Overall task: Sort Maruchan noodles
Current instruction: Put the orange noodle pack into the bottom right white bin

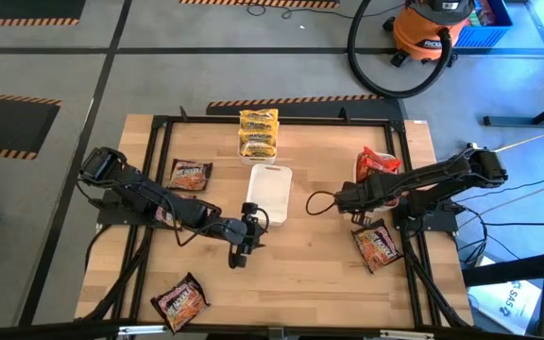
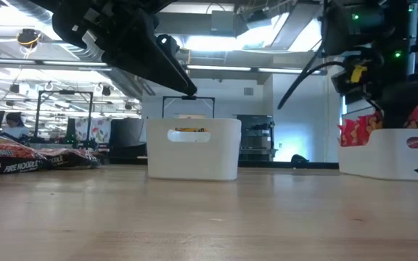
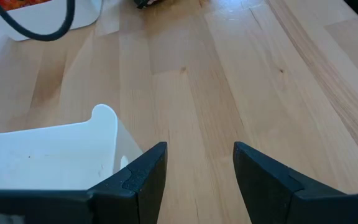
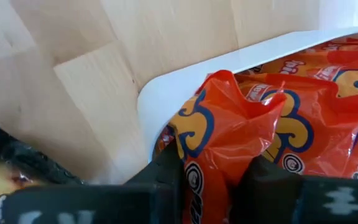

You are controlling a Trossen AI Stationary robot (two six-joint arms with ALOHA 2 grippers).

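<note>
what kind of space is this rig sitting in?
Most likely a robotics lab or workshop. The wooden table stands on a grey floor marked with hazard-stripe tape; an orange shop vacuum sits beyond the table; the low view shows exposed ceiling ducts and equipment racks.

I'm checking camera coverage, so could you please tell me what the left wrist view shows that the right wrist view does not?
Only the left wrist view shows the left hand, open and empty over bare wood beside an empty white tray. Only the right wrist view shows the right hand shut on a red-orange snack packet over a white tray full of red-orange packets, plus a dark packet. Both show the wooden table.
</note>
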